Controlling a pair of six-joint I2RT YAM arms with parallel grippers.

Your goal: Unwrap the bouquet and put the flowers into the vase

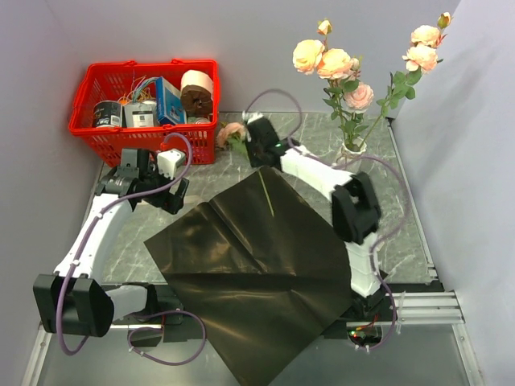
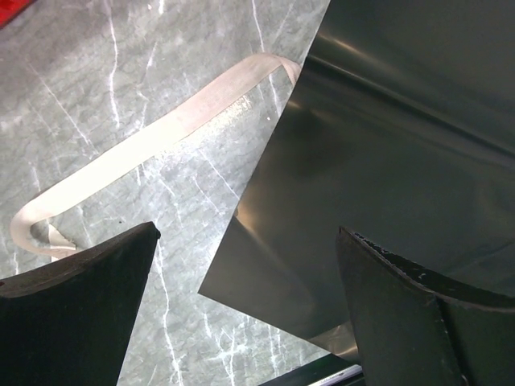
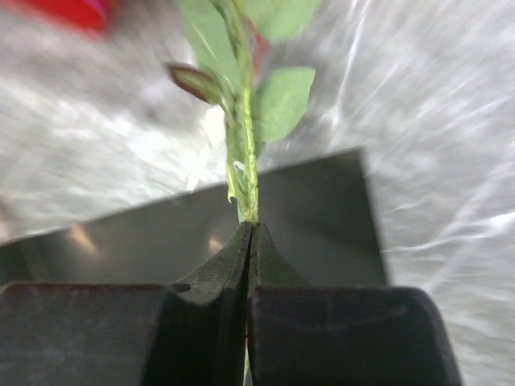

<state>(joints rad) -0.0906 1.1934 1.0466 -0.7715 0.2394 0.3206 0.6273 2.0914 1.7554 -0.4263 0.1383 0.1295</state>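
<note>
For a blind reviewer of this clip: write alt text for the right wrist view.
The right gripper is shut on a thin green flower stem bearing leaves and a dark bud. Behind it lie a corner of dark wrapping paper and a blurred grey marble table, with a red smear at the top left.

Grey marble-patterned table carrying a creased dark paper sheet spread at centre, its near corner past the front edge; a cream ribbon lying flat, one end touching the sheet; far side: red basket at left, white vase at right.
</note>
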